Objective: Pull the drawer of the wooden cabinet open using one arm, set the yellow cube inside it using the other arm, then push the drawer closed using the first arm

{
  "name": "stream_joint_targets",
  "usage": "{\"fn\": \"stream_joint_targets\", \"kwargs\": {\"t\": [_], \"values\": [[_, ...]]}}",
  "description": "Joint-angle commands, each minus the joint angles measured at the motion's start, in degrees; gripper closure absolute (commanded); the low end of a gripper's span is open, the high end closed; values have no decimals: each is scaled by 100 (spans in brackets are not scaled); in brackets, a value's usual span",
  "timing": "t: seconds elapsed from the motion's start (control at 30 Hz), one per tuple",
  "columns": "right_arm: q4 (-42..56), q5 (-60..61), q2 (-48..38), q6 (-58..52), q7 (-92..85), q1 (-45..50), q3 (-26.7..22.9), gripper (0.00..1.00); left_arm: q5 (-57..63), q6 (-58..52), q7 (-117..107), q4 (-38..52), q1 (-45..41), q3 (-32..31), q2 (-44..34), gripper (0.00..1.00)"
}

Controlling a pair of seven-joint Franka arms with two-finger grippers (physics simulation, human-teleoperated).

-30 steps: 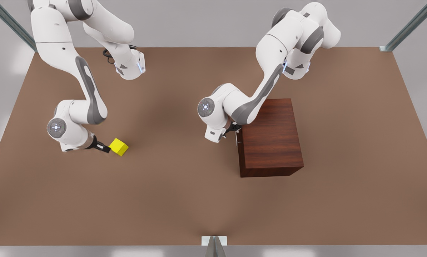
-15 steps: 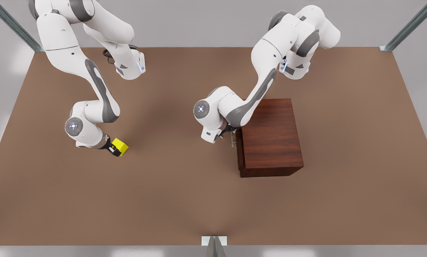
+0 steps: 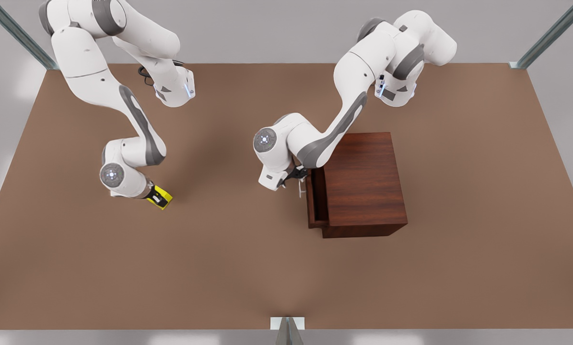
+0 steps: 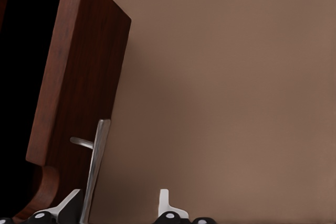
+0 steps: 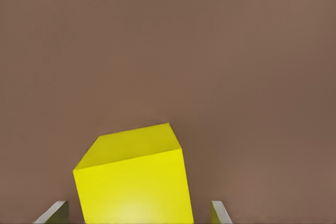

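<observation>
The wooden cabinet [image 3: 365,177] stands right of centre on the table. Its drawer [image 3: 315,201] sticks out a short way toward the front view's left. My left gripper [image 3: 298,177] is at the silver handle [image 3: 301,188]. In the left wrist view the handle bar [image 4: 97,161] lies between the spread fingers [image 4: 165,203], close against one and clear of the other, so the left gripper [image 4: 118,208] is open. The yellow cube [image 3: 166,197] rests on the table at the front view's left. My right gripper [image 3: 157,196] is open around the cube [image 5: 134,182], with a gap at each finger [image 5: 58,211].
The brown table [image 3: 248,268] has wide bare room in front of and between the arms. Metal frame posts [image 3: 550,36] stand at the far corners, and a small bracket [image 3: 287,325] sits at the near edge.
The drawer has slid out toward the front view's left, with the left gripper at its handle. The right gripper has advanced over the cube, and its fingers now straddle it.
</observation>
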Motion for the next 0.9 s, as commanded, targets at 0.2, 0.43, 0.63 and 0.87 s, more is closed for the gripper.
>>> {"fn": "stream_joint_targets", "kwargs": {"t": [0.2, 0.43, 0.63, 0.87], "values": [[1, -6, 265, 369, -1415, -99, 40, 0, 7, 587, -20, 210, 1, -21, 114, 25], [10, -6, 353, 527, -1467, -99, 93, 23, -142, 842, -55, 421, 1, -284, 210, 25], [28, -6, 239, 483, -1459, -309, 373, 33, -1443, 474, -134, 1097, 238, -293, -220, 24], [678, 3, -42, -422, -1160, -882, 1877, 33, -1619, -1742, 3767, 1080, 3112, -240, -1099, 0]]}}
